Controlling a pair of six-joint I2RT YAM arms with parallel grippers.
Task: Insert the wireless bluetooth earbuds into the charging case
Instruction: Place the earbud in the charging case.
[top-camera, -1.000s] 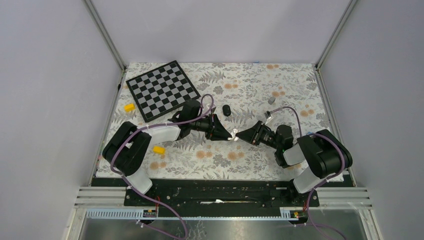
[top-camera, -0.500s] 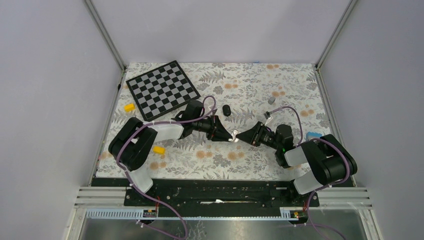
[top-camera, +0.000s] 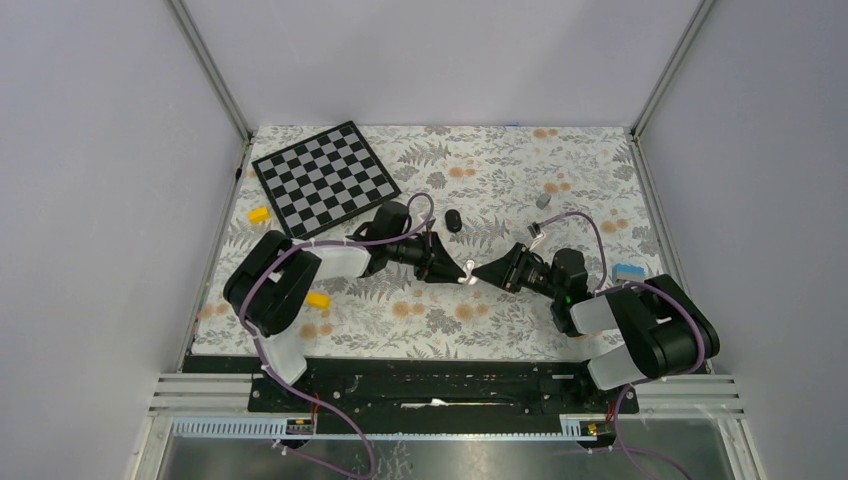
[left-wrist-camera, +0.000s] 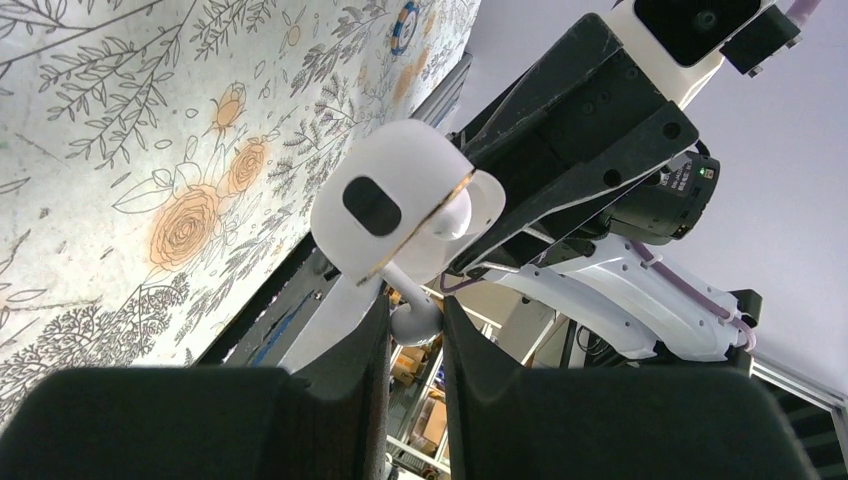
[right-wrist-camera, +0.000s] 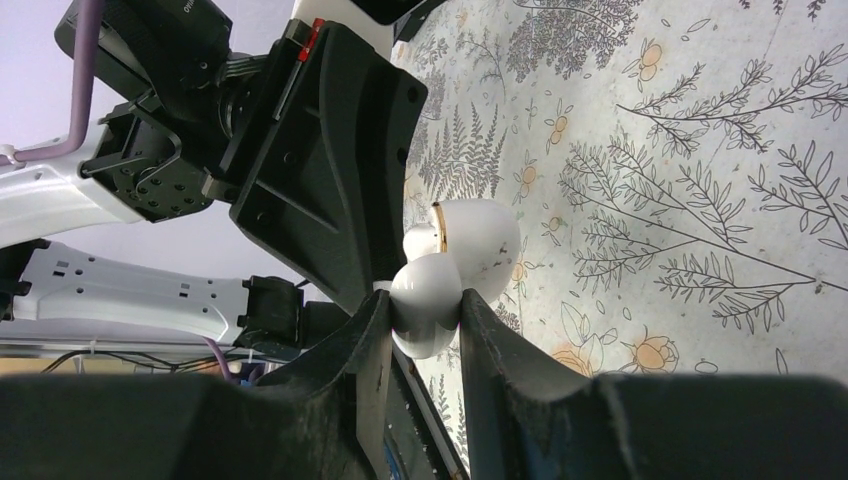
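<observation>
From above, the case (top-camera: 466, 277) is only a white speck, right of the chessboard (top-camera: 325, 180) and nearer the bases. The left wrist view shows the left fingers (left-wrist-camera: 340, 400) clamped on a white earbud, below a half of the case bearing a dark oval. The right wrist view shows the right fingers (right-wrist-camera: 365, 370) clamped on its other rounded half, clear of the floral worktop (top-camera: 500, 160). Plain grey walls (top-camera: 100, 150) enclose the worktop.

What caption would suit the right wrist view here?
Right claw pinches the white charging case, lid hinged open, and left claw holds a white earbud at it, from opposite sides over the floral tablecloth.
</observation>
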